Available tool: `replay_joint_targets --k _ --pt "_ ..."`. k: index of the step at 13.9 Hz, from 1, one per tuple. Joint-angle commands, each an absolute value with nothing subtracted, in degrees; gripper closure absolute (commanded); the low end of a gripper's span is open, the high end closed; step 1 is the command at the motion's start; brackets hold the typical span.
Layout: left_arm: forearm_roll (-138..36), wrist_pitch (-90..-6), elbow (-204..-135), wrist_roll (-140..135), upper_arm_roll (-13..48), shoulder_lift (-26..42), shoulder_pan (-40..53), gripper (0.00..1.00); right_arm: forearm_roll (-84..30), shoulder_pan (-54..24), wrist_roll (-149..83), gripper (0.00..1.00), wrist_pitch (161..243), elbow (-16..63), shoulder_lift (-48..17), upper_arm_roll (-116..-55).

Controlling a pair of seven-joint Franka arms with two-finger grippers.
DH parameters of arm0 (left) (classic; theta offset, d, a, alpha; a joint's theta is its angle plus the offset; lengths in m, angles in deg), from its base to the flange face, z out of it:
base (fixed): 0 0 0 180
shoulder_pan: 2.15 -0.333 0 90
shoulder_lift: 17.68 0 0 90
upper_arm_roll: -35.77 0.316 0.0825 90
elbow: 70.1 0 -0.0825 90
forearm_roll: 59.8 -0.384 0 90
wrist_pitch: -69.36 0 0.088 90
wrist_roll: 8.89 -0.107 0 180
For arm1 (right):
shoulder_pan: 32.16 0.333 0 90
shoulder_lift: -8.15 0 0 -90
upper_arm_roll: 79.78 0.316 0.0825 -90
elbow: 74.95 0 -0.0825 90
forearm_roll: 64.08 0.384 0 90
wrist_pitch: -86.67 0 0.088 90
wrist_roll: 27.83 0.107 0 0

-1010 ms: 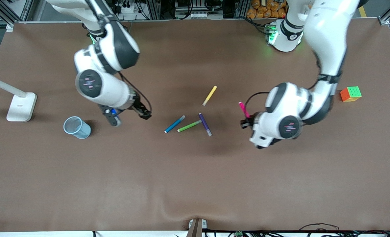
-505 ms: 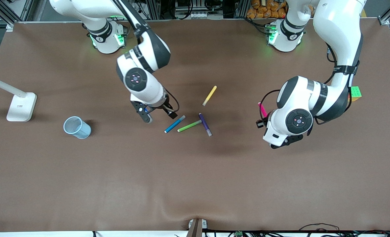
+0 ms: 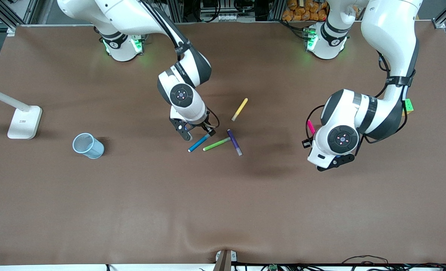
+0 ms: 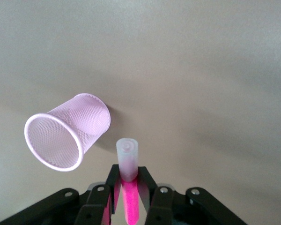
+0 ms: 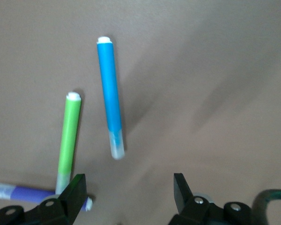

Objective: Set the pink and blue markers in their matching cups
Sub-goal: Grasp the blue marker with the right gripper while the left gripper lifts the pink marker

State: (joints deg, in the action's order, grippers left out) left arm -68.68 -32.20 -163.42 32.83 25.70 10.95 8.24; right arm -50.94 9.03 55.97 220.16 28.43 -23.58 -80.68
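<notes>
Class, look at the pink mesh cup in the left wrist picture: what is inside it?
The pink cup shows only its own mesh wall inside; no pen is in it. Its bottom is not visible. The pink marker is clamped in the left gripper, outside the cup.

The front view looks steeply down from high across the table (image 3: pixel 223 210), facing both arm bases. The left wrist view looks down close past its own jaws at a pink cup (image 4: pixel 68 131), which the front view does not show. The right wrist view looks down close at the blue pen (image 5: pixel 109 103), shared with the front view (image 3: pixel 199 142).
</notes>
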Motion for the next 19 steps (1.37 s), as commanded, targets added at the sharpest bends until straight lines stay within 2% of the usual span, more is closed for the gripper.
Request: replay_joint_targets --k 1,4,7,9,10,11,14,15,16,19 --pt "-69.5 -36.2 -168.2 32.8 25.1 7.8 6.3 1.0 -51.9 9.4 56.8 0.29 224.0 27.7 -26.5 -81.3" --pt "-69.0 -42.7 -174.3 32.7 25.1 4.1 5.0 1.0 -52.0 9.5 56.7 0.46 226.5 27.7 -28.1 -81.3" --pt "-68.9 -50.5 -180.9 29.9 24.2 0.3 3.0 1.0 -52.0 9.8 56.8 0.5 227.6 27.4 -29.2 -81.3" --pt "-68.9 -56.0 -185.2 29.8 24.2 -1.9 3.0 1.0 -52.0 10.1 56.7 0.61 228.3 27.3 -29.6 -81.3" --pt "-68.9 -57.9 -186.8 29.6 24.2 -2.6 2.9 1.0 -52.0 10.3 56.7 0.62 228.5 27.0 -30.3 -81.3" --pt "-68.9 -58.2 -187.1 29.2 24.2 -2.7 2.7 1.0 -52.0 10.5 56.7 0.62 229.2 26.9 -30.7 -81.3" --pt "-68.9 -58.3 -187.2 29.0 24.2 -3.0 2.6 1.0 -52.0 11.0 56.7 0.73 230.7 26.9 -31.9 -81.3" --pt "-68.9 -58.3 -187.2 28.7 24.2 -2.9 2.6 1.0 -52.0 11.2 56.6 0.81 231.2 26.9 -31.9 -81.3" --pt "-68.9 -58.3 -187.2 28.7 24.2 -2.7 2.7 1.0 -52.0 11.0 56.2 1.0 231.1 26.7 -31.8 -81.2" --pt "-68.9 -58.6 -187.3 28.4 24.0 -2.1 2.7 1.0 -52.0 8.7 55.7 1.0 226.4 25.0 -30.9 -81.2"
